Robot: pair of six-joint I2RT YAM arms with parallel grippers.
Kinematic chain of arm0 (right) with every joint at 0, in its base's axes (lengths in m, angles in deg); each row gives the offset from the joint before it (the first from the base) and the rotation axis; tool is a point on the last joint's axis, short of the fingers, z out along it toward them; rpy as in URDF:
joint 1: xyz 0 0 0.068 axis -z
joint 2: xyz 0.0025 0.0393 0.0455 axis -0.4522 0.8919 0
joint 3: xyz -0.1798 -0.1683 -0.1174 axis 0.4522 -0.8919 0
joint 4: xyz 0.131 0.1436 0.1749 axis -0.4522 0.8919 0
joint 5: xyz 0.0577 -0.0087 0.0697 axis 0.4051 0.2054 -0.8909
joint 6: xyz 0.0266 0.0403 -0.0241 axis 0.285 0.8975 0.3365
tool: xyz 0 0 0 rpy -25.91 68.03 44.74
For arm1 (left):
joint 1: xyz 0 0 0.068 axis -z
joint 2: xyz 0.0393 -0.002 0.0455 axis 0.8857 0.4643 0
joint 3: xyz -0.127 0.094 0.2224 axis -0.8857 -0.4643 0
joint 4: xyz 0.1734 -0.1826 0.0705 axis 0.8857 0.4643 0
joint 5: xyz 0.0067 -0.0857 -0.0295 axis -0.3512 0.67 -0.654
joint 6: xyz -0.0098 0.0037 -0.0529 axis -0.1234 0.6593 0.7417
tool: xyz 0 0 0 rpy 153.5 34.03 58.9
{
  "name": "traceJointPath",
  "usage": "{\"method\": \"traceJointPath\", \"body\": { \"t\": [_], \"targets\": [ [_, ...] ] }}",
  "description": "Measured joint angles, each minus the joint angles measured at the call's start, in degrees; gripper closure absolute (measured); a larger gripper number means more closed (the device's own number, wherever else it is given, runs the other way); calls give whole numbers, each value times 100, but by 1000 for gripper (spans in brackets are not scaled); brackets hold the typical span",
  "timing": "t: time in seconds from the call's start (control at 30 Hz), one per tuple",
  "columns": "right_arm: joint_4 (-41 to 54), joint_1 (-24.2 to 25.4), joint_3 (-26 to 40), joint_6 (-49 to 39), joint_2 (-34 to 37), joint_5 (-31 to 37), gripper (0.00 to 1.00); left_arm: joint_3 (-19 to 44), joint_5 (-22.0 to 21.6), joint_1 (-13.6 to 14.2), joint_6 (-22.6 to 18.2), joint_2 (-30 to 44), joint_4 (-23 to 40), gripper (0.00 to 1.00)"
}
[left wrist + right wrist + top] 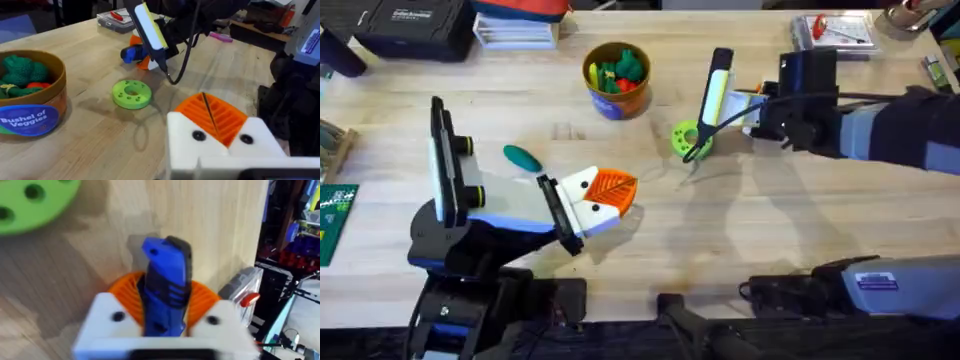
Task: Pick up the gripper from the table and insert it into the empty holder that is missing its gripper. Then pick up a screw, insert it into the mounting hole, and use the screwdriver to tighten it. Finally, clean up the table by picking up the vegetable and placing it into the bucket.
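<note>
Right hand (165, 315) clamped on the screwdriver (166, 287), at 2 o'clock in the overhead view. Left hand (605, 198) near centre, pads pressed together, nothing held. Lime-green ring (690, 138) beside the screwdriver tip. Vegetable (523, 158) on the counter (770, 220) at 10 o'clock of the left hand. Bucket (616, 80) at 12 o'clock.
</note>
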Motion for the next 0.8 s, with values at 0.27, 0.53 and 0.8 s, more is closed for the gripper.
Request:
{"method": "traceJointPath", "body": {
  "t": [0.27,0.53,0.8],
  "targets": [
    [198,8,172,650,-152,38,10,0,0,0,0,0,0,997],
    [702,2,97,1873,-836,-40,7,0,0,0,0,0,0,997],
    [2118,-180,407,3824,-2427,-705,7,0,0,0,0,0,0,986]
  ]
}}
